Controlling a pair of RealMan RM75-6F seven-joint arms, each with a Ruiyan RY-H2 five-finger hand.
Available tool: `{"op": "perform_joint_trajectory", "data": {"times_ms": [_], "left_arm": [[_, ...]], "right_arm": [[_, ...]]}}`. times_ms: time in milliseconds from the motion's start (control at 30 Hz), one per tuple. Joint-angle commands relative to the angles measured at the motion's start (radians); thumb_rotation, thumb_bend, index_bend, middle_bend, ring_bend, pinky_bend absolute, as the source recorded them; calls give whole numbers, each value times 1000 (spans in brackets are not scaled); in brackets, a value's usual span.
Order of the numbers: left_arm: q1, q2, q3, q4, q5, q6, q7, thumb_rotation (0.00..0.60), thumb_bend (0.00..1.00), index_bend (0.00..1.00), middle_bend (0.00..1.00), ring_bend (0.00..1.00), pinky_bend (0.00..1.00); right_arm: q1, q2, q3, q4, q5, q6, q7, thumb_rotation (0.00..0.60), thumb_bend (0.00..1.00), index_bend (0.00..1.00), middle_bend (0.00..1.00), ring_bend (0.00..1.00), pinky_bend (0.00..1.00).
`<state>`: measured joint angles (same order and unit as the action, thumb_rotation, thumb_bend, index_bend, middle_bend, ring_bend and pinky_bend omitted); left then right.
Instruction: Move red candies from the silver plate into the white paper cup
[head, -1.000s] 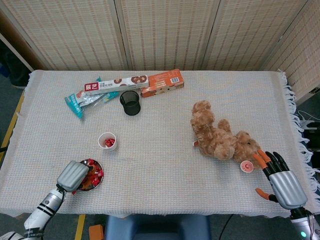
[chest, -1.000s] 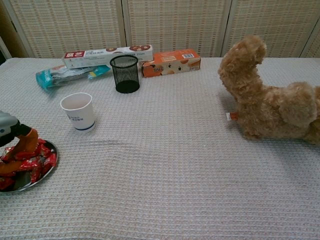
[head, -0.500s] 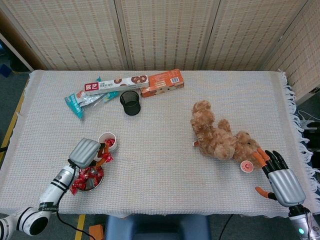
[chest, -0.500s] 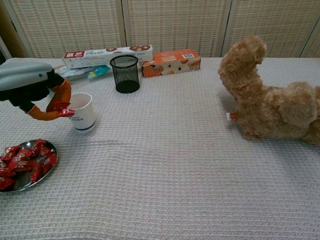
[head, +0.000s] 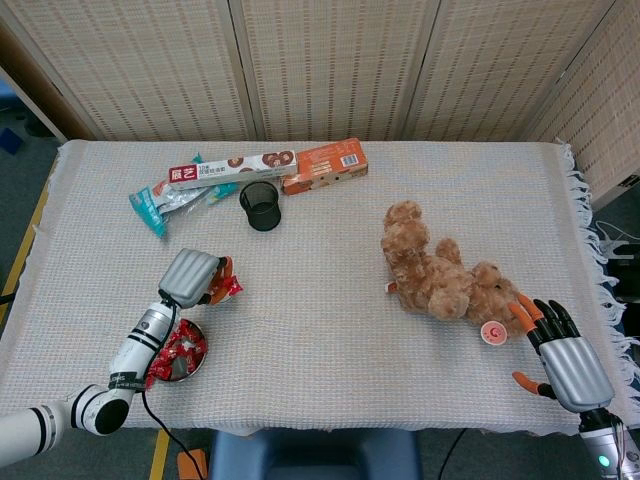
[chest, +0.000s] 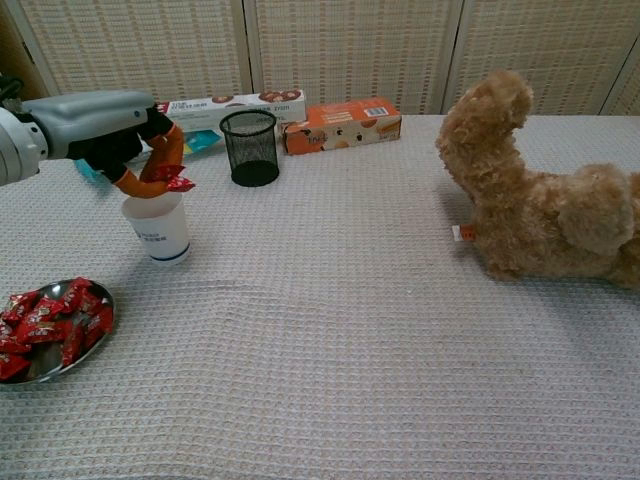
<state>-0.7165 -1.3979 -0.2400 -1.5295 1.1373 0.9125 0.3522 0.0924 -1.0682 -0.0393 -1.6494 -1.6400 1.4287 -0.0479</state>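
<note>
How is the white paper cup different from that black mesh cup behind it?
The white paper cup has solid walls and blue print; the black mesh cup is see-through wire. The left hand holds a red candy over the paper cup; nothing hovers above the mesh one. Both stand upright, open-topped.

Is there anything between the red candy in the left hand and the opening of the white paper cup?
Nothing visible. The left hand pinches the red candy just above the white paper cup, whose mouth is uncovered. The black mesh cup stands apart, farther back.
</note>
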Motion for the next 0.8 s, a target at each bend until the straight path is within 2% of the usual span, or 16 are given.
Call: {"op": "perform_joint_trajectory", "data": {"times_ms": [33,333,433,633,700,800], "left_arm": [[-9,-9,19,52,-51,-12,34,600,480,623,651,887,1000],[-20,-5,48,82,-60,-13,53,600,478,593,613,887,1000],[-22,6,60,74,-52,-20,46,600,474,490,531,887,1000],[-23,-1,67,80,-33,4,40,600,460,236,305,882,1000],[-26,-3,65,84,-34,8,37,600,458,179,262,880,1000],[-26,3,69,79,-31,9,32,600,459,153,243,876,1000]], "right_arm": [[3,-1,0,1,3,-7,-2,600,64,0,0,0,0],[3,-4,1,-4,4,-6,-10,600,65,0,0,0,0],[4,-5,1,-4,5,-8,-11,600,64,0,0,0,0],[4,-5,-2,-4,0,-8,-11,600,64,0,0,0,0],[3,-4,-2,-4,0,-6,-10,600,65,0,0,0,0],[2,-3,-1,-4,2,-3,-7,600,64,0,0,0,0]]}}
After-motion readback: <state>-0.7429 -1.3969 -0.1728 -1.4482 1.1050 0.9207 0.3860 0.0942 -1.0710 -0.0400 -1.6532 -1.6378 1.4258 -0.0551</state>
